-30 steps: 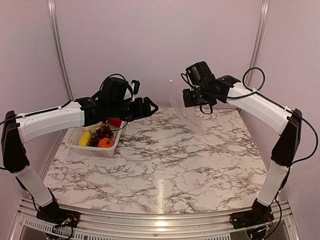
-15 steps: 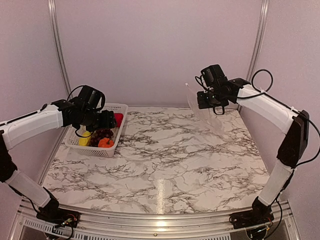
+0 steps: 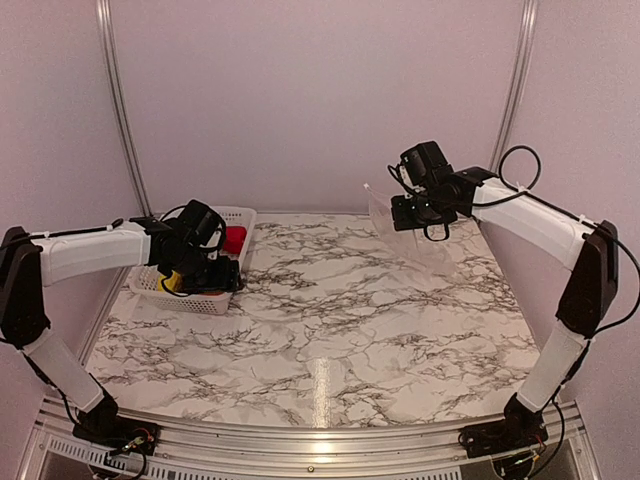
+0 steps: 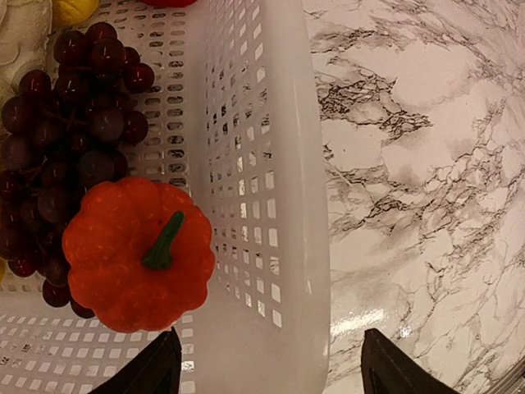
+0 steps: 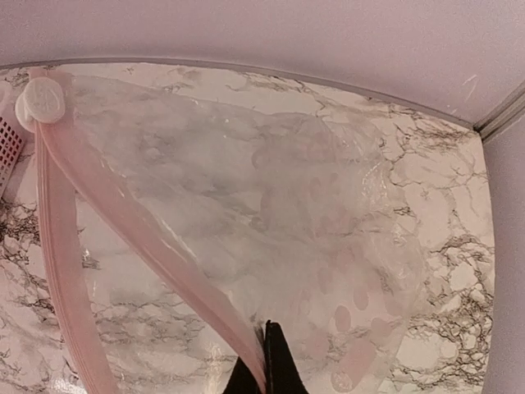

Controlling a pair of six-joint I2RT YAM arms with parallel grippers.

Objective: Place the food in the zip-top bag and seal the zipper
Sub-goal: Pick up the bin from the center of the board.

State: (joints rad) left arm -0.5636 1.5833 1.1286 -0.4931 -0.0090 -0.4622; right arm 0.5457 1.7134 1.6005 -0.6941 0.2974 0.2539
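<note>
Though barely in frame, left jaws wide astride basket (image 4: 262, 164); right jaws tight on zipper (image 5: 164, 254).

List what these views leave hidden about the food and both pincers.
- Top external: the left arm covers most of the basket; only a red piece and a yellow piece show.
- Left wrist: the frame edges cut a pale piece; the left pincer shows only its tips.
- Right wrist: the bottom edge cuts off the right pincer on the zipper.
</note>
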